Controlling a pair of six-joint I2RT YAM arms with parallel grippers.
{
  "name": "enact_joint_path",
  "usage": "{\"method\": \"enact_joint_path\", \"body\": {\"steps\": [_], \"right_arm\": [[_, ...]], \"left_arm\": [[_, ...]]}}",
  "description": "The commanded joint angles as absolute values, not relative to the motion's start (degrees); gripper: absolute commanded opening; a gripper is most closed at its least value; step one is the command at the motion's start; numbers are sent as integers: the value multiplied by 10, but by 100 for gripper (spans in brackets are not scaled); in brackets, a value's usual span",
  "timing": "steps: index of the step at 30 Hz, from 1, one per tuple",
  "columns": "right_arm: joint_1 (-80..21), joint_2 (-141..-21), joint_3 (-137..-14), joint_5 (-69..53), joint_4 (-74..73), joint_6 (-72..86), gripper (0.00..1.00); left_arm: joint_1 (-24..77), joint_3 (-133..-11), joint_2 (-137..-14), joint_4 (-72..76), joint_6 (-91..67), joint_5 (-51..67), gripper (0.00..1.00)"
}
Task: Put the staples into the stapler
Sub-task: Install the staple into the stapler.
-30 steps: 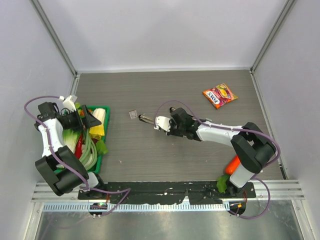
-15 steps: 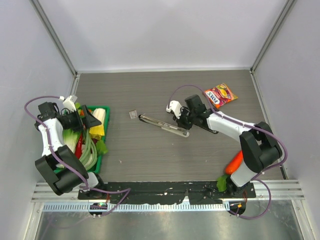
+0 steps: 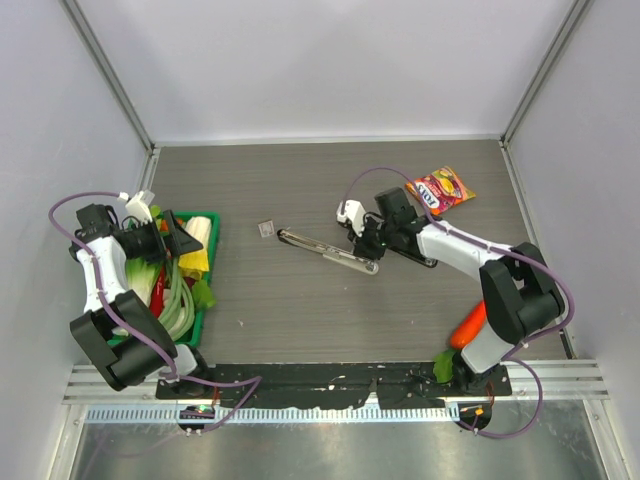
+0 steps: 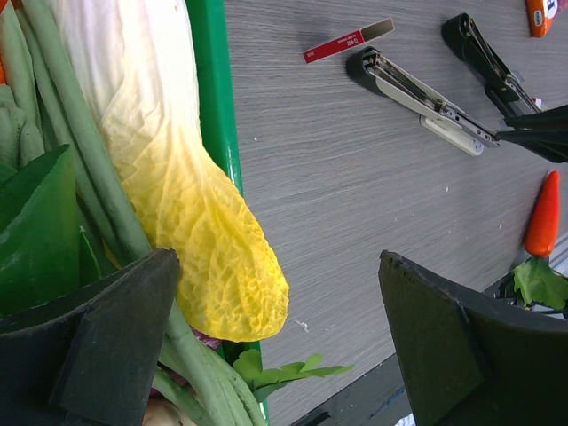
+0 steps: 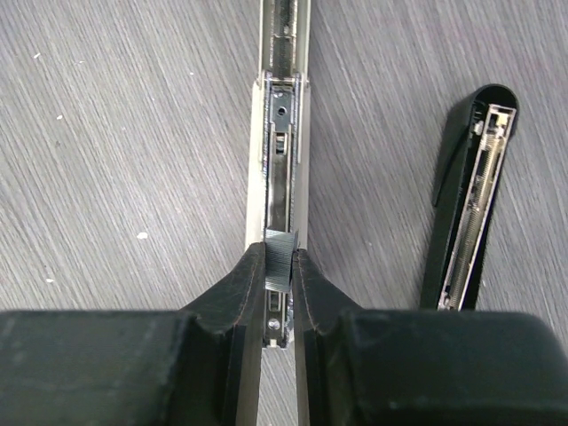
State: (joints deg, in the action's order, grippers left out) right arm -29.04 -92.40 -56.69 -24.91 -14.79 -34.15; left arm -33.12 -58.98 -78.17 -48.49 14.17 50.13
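Observation:
The staples box [image 3: 265, 228], tiny and white with a red label, lies on the table left of the stapler; it also shows in the left wrist view [image 4: 346, 42]. The stapler lies open: its silver magazine rail [image 3: 328, 250] [image 5: 282, 133] and its black top arm [image 3: 412, 252] [image 5: 469, 195] are spread apart. My right gripper [image 3: 362, 238] [image 5: 279, 259] is shut on a short grey ridged strip [image 5: 280, 253] and holds it right over the rail's near end. My left gripper [image 3: 185, 238] [image 4: 275, 302] is open and empty above the green basket.
A green basket [image 3: 212, 225] [image 4: 209, 98] of vegetables stands at the left edge. An orange-red snack packet [image 3: 440, 190] lies at the back right. A carrot [image 3: 465, 325] [image 4: 543, 213] lies near the right arm's base.
My right gripper has turned above the stapler and moved only a little. In the last half second it barely shifted. The left arm has not moved.

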Motion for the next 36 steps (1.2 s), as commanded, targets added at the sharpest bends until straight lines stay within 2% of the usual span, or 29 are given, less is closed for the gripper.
{"method": "enact_joint_path", "body": {"steps": [1,11,36], "right_arm": [[-259,-925,-585,-328,-141,-366,9],[-223,-969,-654,-390,-238,-432,9],[-236,-952,-614,-374,-214,-384,9]], "left_arm": [[-337,-591,-785,-484,150,502,100],[-337,-590,-786,-484,152,503,100],[-337,-592,-795,-483,152,500,100]]}}
